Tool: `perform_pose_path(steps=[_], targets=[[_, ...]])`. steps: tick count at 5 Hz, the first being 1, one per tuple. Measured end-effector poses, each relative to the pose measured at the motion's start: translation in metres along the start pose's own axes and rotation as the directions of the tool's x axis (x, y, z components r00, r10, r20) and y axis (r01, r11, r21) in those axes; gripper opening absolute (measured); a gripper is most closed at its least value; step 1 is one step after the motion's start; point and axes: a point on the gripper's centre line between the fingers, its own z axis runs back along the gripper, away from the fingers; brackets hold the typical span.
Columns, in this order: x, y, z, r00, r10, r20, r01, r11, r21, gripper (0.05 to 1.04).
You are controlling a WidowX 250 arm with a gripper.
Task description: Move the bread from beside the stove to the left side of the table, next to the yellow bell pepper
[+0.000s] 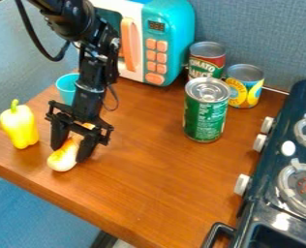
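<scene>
One black two-finger gripper [68, 154] hangs over the near left part of the wooden table [159, 179], its fingers spread, one standing on either side of a pale yellow, orange-tinged toy food piece [63, 159]; we see the piece lying between them, its rounded, paler end low on the table, toward the near edge. What matters most to us is its long axis: it runs from that rounded end away toward the upper right of the view, crossing the line from finger to finger, so that the fingers flank its long sides; we cannot tell how firmly, if at all, they touch it.

We see a yellow toy bell pepper [18, 126] upright just beside the gripper, toward the left edge; a turquoise cup [66, 87] stands behind the arm, near the toy microwave [172, 34]. Well apart, toward the right, we find three cans: a green-labelled one [205, 116] in front; a red-and-green-labelled one [207, 60] and a squat yellow-and-blue one [245, 88] behind it; the toy stove [262, 193] lies beyond.
</scene>
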Motion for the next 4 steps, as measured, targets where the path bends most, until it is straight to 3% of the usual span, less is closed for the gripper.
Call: perform_pose_path(steps=[1, 3, 4], targets=[[-0.004, -0.001, -0.001, 1.0, 0.009, 0.0, -0.009, 1.0, -0.005, 0.983], [-0.029, 0.005, 0.043, 0.991, 0.066, 0.12, -0.066, 0.998, 0.0, 1.001], [-0.039, -0.028, 0.093, 0.963, -0.046, 0.266, 0.051, 0.999, -0.011, 1.001]])
